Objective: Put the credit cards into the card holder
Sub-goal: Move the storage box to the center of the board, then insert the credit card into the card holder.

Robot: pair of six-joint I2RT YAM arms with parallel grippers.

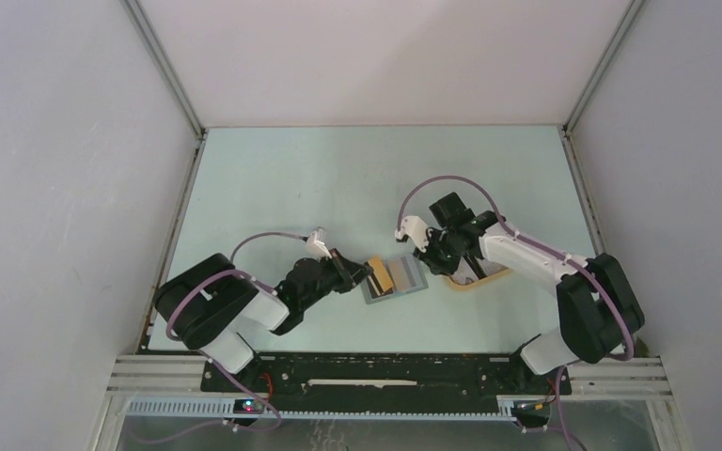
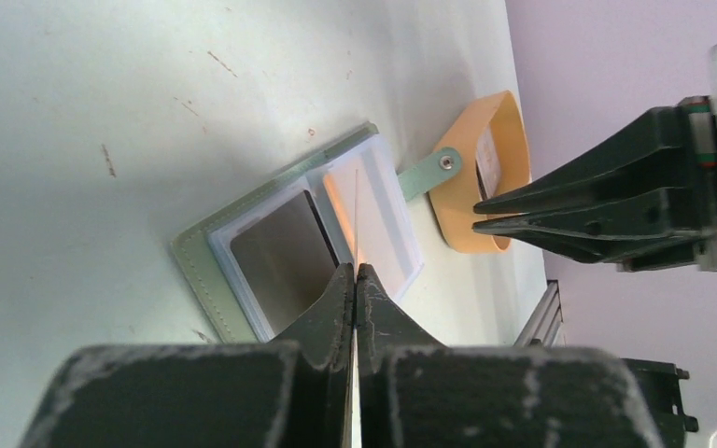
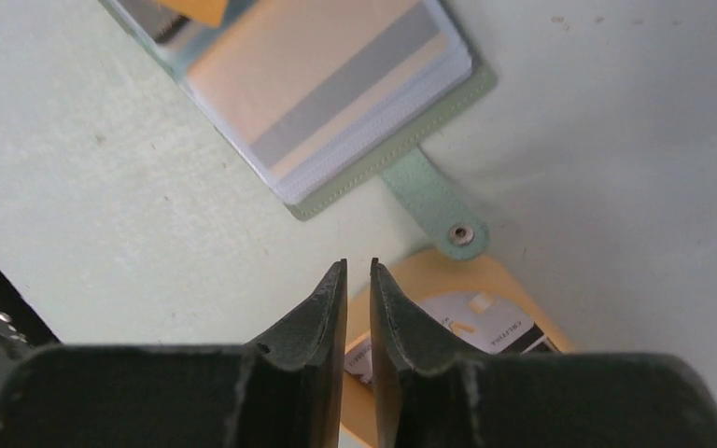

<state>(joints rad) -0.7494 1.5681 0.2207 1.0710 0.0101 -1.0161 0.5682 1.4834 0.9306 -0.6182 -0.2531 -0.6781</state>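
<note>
The card holder (image 1: 402, 282) lies open on the table, its pale clear sleeves facing up (image 2: 271, 252). One sleeve holds a card with a grey stripe (image 3: 336, 84). My left gripper (image 2: 356, 271) is shut on a thin orange credit card (image 2: 357, 215) seen edge-on, held upright over the holder's middle fold. From above, that card (image 1: 379, 273) juts from the left gripper (image 1: 362, 272) onto the holder's left half. My right gripper (image 3: 358, 266) hovers over the tray's near edge, jaws a narrow gap apart with nothing between them. More credit cards (image 3: 485, 322) lie in the tray.
A tan-yellow oval tray (image 1: 482, 279) sits just right of the holder, touching its snap strap (image 3: 439, 210). The right gripper (image 2: 476, 214) hangs close above the tray (image 2: 504, 121). Enclosure walls ring the table; a metal rail runs along the near edge.
</note>
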